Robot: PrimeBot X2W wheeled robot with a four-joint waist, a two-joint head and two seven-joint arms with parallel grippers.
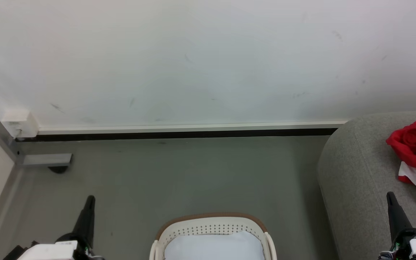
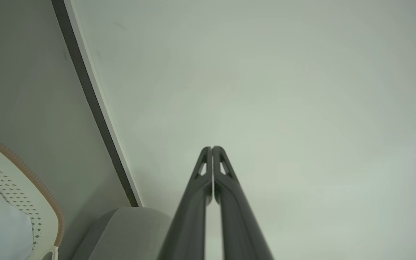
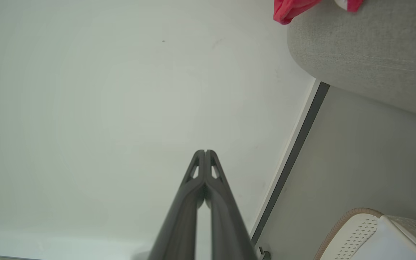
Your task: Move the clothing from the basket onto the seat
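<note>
the clothing point(image 1: 415, 151) lies on the seat point(image 1: 356, 173) at the right edge of the head view: a crumpled red heap of smooth sports fabric with white trim bands, one white fold trailing down toward the near side. whether it is one garment or two cannot be told. the seat is a big grey block of coarse woven upholstery with softly rounded corners; in the right wrist view a red fold hangs just over its edge.

the basket point(image 1: 211, 216) stands on the floor point(image 1: 179, 173) to the left of the seat and apart from it. it is cream-white plastic with a curved wall dotted by rows of small holes, a brown band round the rim and white handles. inside it shows a smooth, pale bluish-white sheet point(image 1: 215, 247), slightly puckered.

the left gripper point(image 2: 211, 148) holds nothing. its two long dark fingers are pressed together along their tips, pointing at the matte white wall point(image 1: 208, 61). the right gripper point(image 3: 205, 151) is the same: tips touching, nothing between them.

a black skirting strip point(image 1: 179, 134) runs under a white ledge where wall meets the dull grey-green floor, and a grey metal bracket point(image 1: 45, 159) juts out at the far left.
</note>
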